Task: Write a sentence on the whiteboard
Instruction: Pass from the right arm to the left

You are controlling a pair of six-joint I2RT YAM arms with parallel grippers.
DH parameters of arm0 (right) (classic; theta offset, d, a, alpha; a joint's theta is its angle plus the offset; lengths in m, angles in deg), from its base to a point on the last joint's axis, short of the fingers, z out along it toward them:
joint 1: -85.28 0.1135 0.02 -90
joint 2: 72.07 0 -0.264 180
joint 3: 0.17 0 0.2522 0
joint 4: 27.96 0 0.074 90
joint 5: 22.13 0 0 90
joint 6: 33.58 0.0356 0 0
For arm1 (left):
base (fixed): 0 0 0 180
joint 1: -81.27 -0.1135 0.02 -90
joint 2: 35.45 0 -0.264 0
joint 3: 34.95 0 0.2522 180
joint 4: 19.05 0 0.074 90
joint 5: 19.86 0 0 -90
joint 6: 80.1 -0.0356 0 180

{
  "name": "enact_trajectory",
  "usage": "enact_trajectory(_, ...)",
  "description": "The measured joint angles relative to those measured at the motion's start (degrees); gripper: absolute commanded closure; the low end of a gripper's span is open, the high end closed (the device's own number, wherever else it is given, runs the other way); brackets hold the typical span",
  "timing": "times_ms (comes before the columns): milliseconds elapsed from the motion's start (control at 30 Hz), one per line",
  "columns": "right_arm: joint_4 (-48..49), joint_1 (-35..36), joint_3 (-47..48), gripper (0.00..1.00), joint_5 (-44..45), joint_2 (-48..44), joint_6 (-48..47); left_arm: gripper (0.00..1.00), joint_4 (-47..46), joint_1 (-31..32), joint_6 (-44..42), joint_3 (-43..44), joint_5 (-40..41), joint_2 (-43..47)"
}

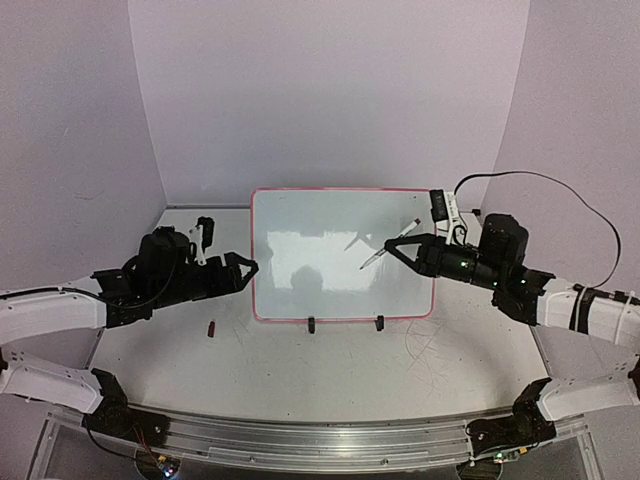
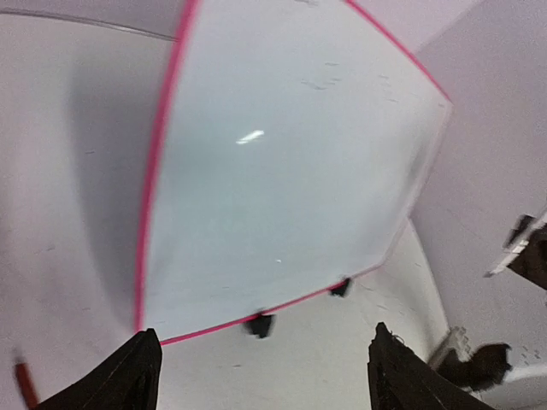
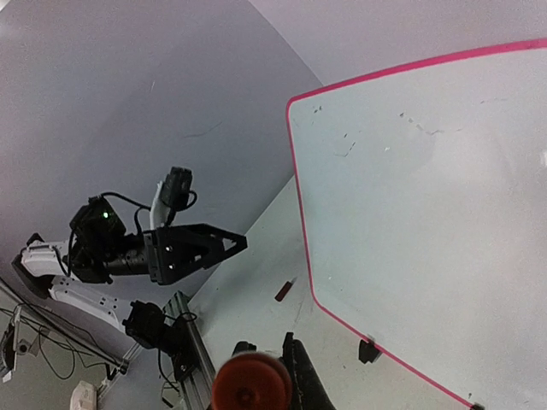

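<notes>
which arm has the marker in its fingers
The right arm's fingers are shut on the marker, over the whiteboard. The left arm's fingers stand spread wide with nothing between them, beside the board's left edge.

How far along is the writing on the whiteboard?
Done: the right tool grips the marker, and a small red piece, possibly its cap, lies on the table. In hand: the marker tip is over the whiteboard, and the left tool stands open by the board's left edge. Left: all the writing, as the board shows no words.
</notes>
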Motion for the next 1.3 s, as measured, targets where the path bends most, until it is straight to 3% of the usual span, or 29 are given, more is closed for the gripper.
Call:
enact_trajectory(200, 4.22, 6.75, 0.31, 1.0, -0.75, 6.88, 1.69, 0.18, -13.54, 5.78, -4.67, 6.98, -18.84, -10.06)
enact_trajectory(467, 10.13, 13.11, 2.1, 1.0, -2.17, 12.75, 4.4, 0.27, -19.42, 11.41, -8.49, 10.09, -28.25, -15.53)
enact_trajectory(833, 14.89, 13.41, 2.36, 1.0, -4.41, 13.7, 7.02, 0.61, -20.8, 11.2, -10.28, 9.98, -33.31, -16.63)
enact_trajectory(933, 15.34, 13.41, 2.36, 1.0, -4.81, 13.71, 7.46, 0.76, -20.78, 11.2, -10.51, 9.98, -34.19, -16.94)
enact_trajectory(1133, 15.89, 13.41, 2.36, 1.0, -6.41, 13.82, 7.9, 0.96, -20.94, 11.2, -11.94, 9.26, -33.87, -16.57)
enact_trajectory(1167, 15.88, 13.41, 2.36, 0.98, -6.73, 13.85, 8.03, 0.98, -21.02, 11.21, -12.32, 8.85, -33.71, -16.23)
enact_trajectory(1300, 15.43, 13.41, 2.83, 0.71, -8.48, 14.12, 8.46, 1.0, -21.05, 11.31, -14.0, 7.91, -33.87, -15.07)
